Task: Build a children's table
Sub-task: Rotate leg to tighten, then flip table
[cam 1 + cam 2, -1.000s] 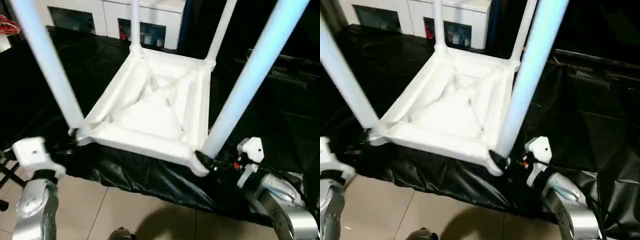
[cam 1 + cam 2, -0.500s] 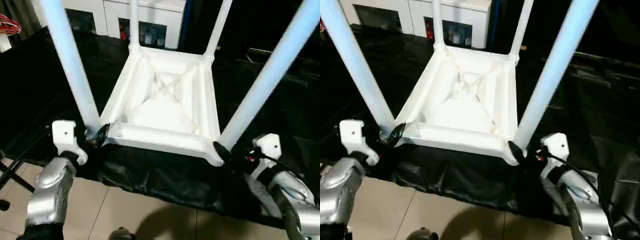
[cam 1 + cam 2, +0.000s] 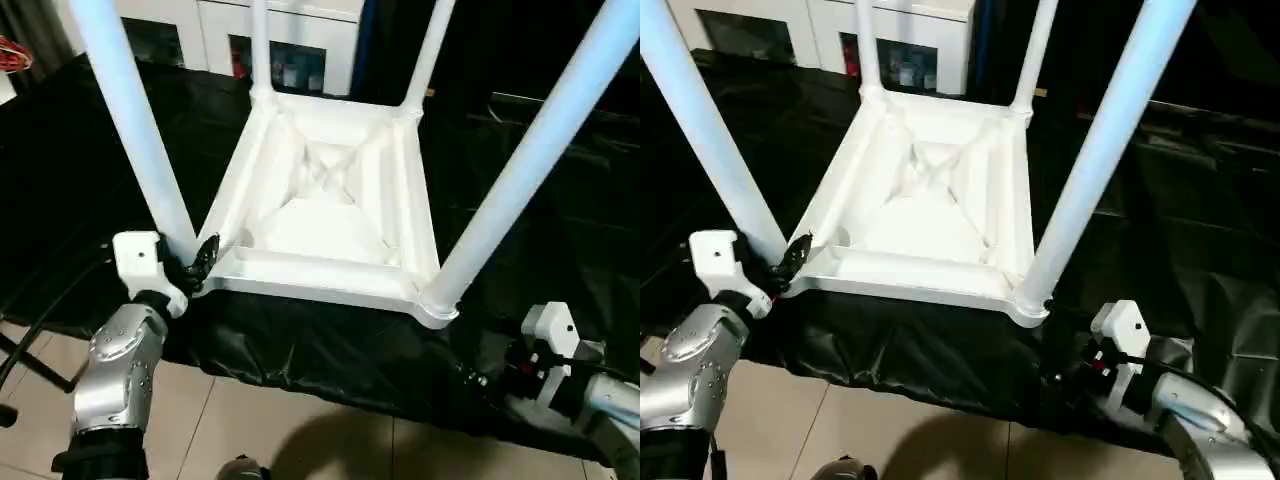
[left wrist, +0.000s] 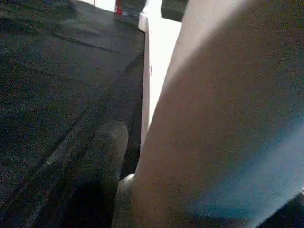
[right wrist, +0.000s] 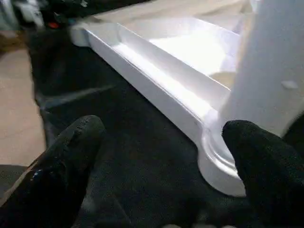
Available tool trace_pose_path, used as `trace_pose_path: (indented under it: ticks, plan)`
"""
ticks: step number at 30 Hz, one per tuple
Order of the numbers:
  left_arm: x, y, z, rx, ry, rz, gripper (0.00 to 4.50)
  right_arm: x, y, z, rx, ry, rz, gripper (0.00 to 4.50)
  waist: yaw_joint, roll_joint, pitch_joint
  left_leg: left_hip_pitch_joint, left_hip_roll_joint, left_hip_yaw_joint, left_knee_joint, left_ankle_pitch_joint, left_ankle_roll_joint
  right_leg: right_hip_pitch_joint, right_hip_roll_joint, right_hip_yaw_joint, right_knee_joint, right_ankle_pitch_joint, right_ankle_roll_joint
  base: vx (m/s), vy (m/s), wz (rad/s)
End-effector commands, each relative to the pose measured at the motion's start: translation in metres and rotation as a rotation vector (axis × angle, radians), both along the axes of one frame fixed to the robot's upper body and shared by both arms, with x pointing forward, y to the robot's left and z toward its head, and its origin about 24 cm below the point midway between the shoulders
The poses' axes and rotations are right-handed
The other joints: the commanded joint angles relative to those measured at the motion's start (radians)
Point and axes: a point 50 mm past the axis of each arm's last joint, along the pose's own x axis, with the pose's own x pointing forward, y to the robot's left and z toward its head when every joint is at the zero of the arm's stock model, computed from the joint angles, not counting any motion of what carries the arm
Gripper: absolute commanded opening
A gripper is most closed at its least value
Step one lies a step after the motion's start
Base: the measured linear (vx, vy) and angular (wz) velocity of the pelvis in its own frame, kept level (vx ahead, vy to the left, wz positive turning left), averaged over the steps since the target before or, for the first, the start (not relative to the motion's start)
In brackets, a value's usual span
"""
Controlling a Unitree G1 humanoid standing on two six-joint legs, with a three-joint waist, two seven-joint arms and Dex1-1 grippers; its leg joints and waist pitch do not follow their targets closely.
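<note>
You have the white plastic children's table (image 3: pixel 330 200) lying upside down on the black sheet (image 3: pixel 330 350), its four tapered tube legs upright in the corner sockets. Your left end effector (image 3: pixel 200 262) brackets the near-left leg (image 3: pixel 135 130) at its base, probably to steady it; whether it grips, I cannot tell. Your right end effector (image 5: pixel 161 166) stands wide open, empty, near the near-right socket (image 3: pixel 1030 300).

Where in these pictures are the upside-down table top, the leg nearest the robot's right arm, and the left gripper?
table top (image 3: pixel 330 225): left eye view, ribbed underside centre.
near right leg (image 3: pixel 520 170): left eye view, mid-shaft.
left gripper (image 3: pixel 200 262): left eye view, between its fingertips, at the near left corner.
</note>
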Motion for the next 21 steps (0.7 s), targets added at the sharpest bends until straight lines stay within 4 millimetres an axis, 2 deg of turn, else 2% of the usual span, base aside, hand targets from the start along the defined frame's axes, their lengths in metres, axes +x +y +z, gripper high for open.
trace_pose_path:
  ticks: [1, 5, 7, 8, 9, 10, 12, 13, 14, 15, 16, 17, 19, 20, 21]
  plan:
    - [0.002, -0.001, -0.005, -0.031, 0.035, 0.013, 2.80, 0.005, 0.008, 0.008, 0.011, -0.016, 0.036, 4.50, 0.001, 0.002, -0.046, 0.002, 0.094, -0.050, -0.080, -0.161, 0.092, 0.025, -0.129, 0.078, -0.081, -0.213, -0.145, 0.000, 0.000, 0.00]
    - [0.002, 0.001, -0.006, -0.035, 0.051, 0.035, 2.69, 0.010, 0.015, 0.008, 0.006, -0.036, 0.041, 4.50, 0.001, 0.003, -0.047, 0.005, 0.094, -0.048, -0.079, -0.154, 0.086, 0.022, -0.130, 0.078, -0.080, -0.208, -0.155, 0.000, 0.000, 0.00]
    - [0.000, -0.001, -0.007, -0.058, 0.053, 0.039, 2.66, 0.014, 0.020, 0.007, 0.026, -0.038, 0.034, 4.50, 0.001, -0.003, -0.050, 0.003, 0.095, -0.048, -0.079, -0.146, 0.083, 0.024, -0.131, 0.077, -0.077, -0.194, -0.161, 0.000, 0.000, 0.00]
    - [-0.001, -0.002, -0.007, -0.079, 0.058, 0.045, 2.66, 0.015, 0.023, 0.006, 0.034, -0.032, 0.023, 4.50, 0.002, 0.000, -0.050, 0.003, 0.095, -0.049, -0.079, -0.144, 0.082, 0.024, -0.131, 0.077, -0.076, -0.189, -0.164, 0.000, 0.000, 0.00]
    - [-0.003, -0.006, -0.008, -0.123, 0.063, 0.051, 2.66, 0.015, 0.028, 0.005, 0.048, -0.028, 0.022, 4.50, -0.001, -0.005, -0.051, 0.001, 0.096, -0.048, -0.080, -0.140, 0.081, 0.026, -0.132, 0.077, -0.074, -0.182, -0.169, 0.000, 0.000, 0.00]
    - [-0.004, -0.012, -0.007, -0.172, 0.065, 0.057, 2.65, 0.015, 0.032, 0.004, 0.056, -0.023, 0.028, 4.50, 0.000, -0.001, -0.052, 0.002, 0.097, -0.048, -0.079, -0.137, 0.078, 0.026, -0.133, 0.077, -0.072, -0.176, -0.175, 0.000, 0.000, 0.00]
    - [-0.005, -0.025, -0.006, -0.277, 0.070, 0.064, 2.65, 0.013, 0.038, 0.003, 0.070, -0.011, 0.053, 4.50, 0.000, -0.004, -0.054, 0.000, 0.097, -0.047, -0.076, -0.126, 0.082, 0.028, -0.134, 0.077, -0.070, -0.157, -0.183, 0.000, 0.000, 0.00]
    - [-0.005, -0.030, -0.005, -0.312, 0.073, 0.064, 2.65, 0.012, 0.041, 0.003, 0.075, -0.007, 0.064, 4.50, 0.000, -0.005, -0.056, -0.001, 0.098, -0.047, -0.074, -0.112, 0.084, 0.029, -0.134, 0.077, -0.067, -0.138, -0.187, 0.000, 0.000, 0.00]
    - [-0.005, -0.035, -0.004, -0.342, 0.075, 0.057, 2.65, 0.012, 0.042, 0.003, 0.076, -0.006, 0.067, 4.50, 0.002, -0.007, -0.060, -0.004, 0.095, -0.046, -0.069, -0.074, 0.097, 0.030, -0.132, 0.077, -0.060, -0.086, -0.192, 0.000, 0.000, 0.00]
    - [-0.006, -0.050, -0.002, -0.422, 0.081, 0.040, 2.65, 0.012, 0.044, 0.002, 0.080, -0.004, 0.073, 4.50, 0.004, -0.008, -0.066, -0.007, 0.092, -0.043, -0.062, -0.031, 0.113, 0.030, -0.129, 0.077, -0.050, -0.013, -0.204, 0.000, 0.000, 0.00]
    - [-0.006, -0.052, -0.002, -0.428, 0.082, 0.039, 2.65, 0.012, 0.044, 0.002, 0.080, -0.004, 0.073, 4.50, 0.008, -0.009, -0.068, -0.010, 0.090, -0.041, -0.057, -0.004, 0.131, 0.028, -0.129, 0.078, -0.045, 0.047, -0.222, 0.000, 0.000, 0.00]
    - [-0.006, -0.057, -0.001, -0.456, 0.086, 0.033, 2.65, 0.012, 0.044, 0.002, 0.081, -0.004, 0.072, 4.50, 0.009, -0.004, -0.070, -0.011, 0.089, -0.041, -0.054, 0.004, 0.137, 0.028, -0.129, 0.078, -0.041, 0.067, -0.228, 0.000, 0.000, 0.00]
    - [-0.003, -0.084, 0.004, -0.504, 0.102, -0.027, 2.65, 0.013, 0.043, 0.003, 0.080, -0.012, 0.053, 4.50, 0.013, -0.008, -0.065, -0.015, 0.087, -0.038, -0.052, -0.009, 0.155, 0.025, -0.127, 0.076, -0.046, 0.059, -0.231, 0.000, 0.000, 0.00]
    - [-0.002, -0.090, 0.005, -0.492, 0.107, -0.044, 2.65, 0.015, 0.042, 0.003, 0.079, -0.012, 0.025, 4.50, 0.015, -0.007, -0.062, -0.012, 0.088, -0.039, -0.055, -0.042, 0.153, 0.022, -0.123, 0.076, -0.055, -0.016, -0.205, 0.000, 0.000, 0.00]
    - [-0.001, -0.090, 0.005, -0.490, 0.108, -0.046, 2.61, 0.016, 0.041, 0.003, 0.079, -0.012, 0.021, 4.50, 0.015, -0.006, -0.061, -0.012, 0.088, -0.040, -0.056, -0.055, 0.147, 0.022, -0.123, 0.076, -0.057, -0.043, -0.196, 0.000, 0.000, 0.00]
